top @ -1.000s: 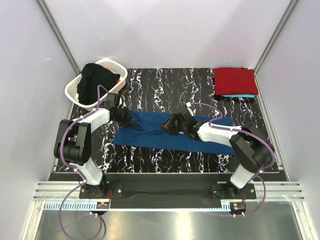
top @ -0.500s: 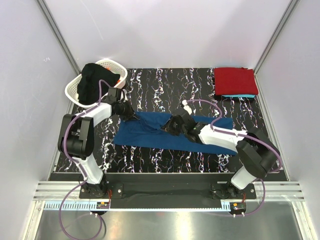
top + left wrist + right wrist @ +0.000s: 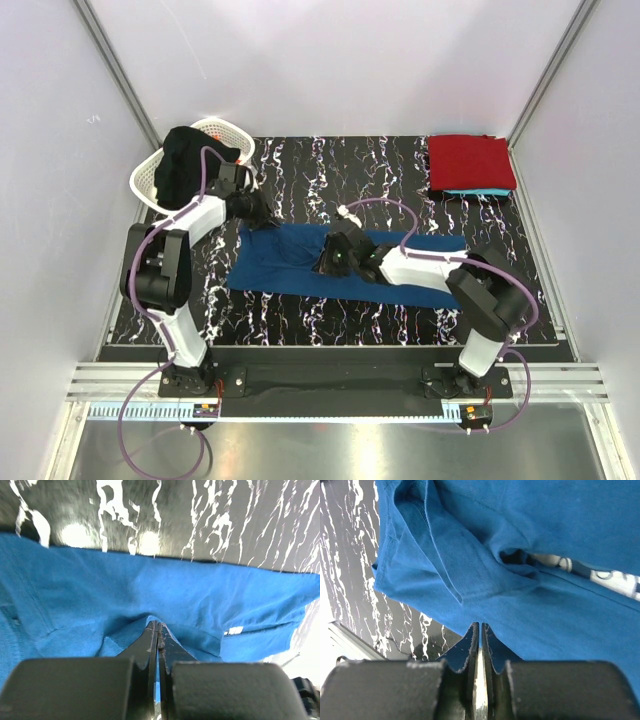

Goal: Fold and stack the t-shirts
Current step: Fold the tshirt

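Red shirt (image 3: 470,160) is stacked on turquoise shirt (image 3: 490,191); blue shirt (image 3: 280,268), part-folded, is pinched by left gripper (image 3: 158,625) only.

Bare table (image 3: 340,165) runs between the basket (image 3: 143,182), far left, and the red t-shirt (image 3: 470,160), far right.

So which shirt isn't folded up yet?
The navy blue shirt, spread out in the middle, pinched by the left gripper only. The red shirt and the turquoise shirt beneath it are folded, stacked in the far right corner.
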